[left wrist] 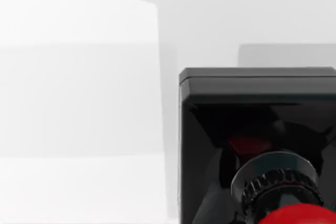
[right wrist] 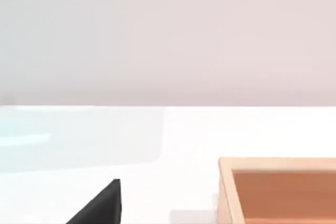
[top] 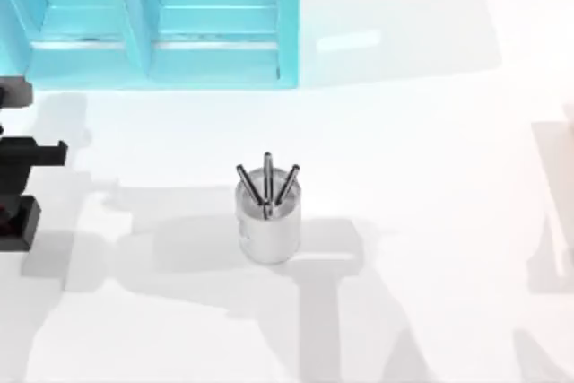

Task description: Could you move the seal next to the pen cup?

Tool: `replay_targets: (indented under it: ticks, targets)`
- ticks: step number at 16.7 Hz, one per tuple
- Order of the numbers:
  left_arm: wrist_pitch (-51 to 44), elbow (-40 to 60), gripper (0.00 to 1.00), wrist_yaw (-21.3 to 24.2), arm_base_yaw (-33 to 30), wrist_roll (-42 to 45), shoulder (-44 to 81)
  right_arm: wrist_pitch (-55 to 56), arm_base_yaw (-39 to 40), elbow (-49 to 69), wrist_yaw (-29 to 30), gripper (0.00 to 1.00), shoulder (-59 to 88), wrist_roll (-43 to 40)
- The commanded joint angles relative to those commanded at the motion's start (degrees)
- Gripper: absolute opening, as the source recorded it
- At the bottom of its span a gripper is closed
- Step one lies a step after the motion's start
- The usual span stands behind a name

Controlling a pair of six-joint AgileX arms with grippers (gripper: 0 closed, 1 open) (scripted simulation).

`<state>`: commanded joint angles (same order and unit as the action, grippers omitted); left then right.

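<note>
Listing the items at this moment.

Item 1, seal: black square block base with a glossy red rounded knob on a ribbed dark collar. It sits close under the left wrist camera, at the far left of the surface, well apart from the cup. Its long axis runs from base through collar to knob, and the knob end points toward the wrist camera, so it looks upright as judged. Whether the base rests on the surface cannot be told.

Item 2, pen cup: shiny metal cylinder, upright, near the middle of the surface. 3 dark pens fan out of its top.

Item 3, left end effector: dark shapes at the left edge of the top view. Whether it is released, clenched or grasping the seal cannot be told.

Item 4, right arm: idle, off the right side. Its wrist view takes in a wooden box and an unidentified dark wedge.

Item 5, blue cabinet: at the back left of the surface.

Hazards, as judged:
- The rounded glossy knob gives a poor hold, so the seal could slip or swing during the long carry to the right.
- A low approach could strike the cup or the splayed pens and topple the cylinder.
- Setting the block down on 1 edge could tip the seal over.
- Stopping early would leave it short of the cup.
</note>
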<state>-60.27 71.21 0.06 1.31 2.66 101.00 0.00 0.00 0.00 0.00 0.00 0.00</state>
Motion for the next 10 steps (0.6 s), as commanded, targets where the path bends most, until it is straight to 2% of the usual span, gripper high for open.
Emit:
replay_targets:
  ticks: [6, 10]
  targets:
    - [-18.9, 15.4, 0.00, 0.0, -15.3, -15.3, -2.6, 0.0, 0.0, 0.0, 0.0, 1.00, 0.0, 0.0]
    - [-21.9, 18.4, 0.00, 0.0, -18.3, -18.3, -3.7, 0.0, 0.0, 0.0, 0.0, 1.00, 0.0, 0.0]
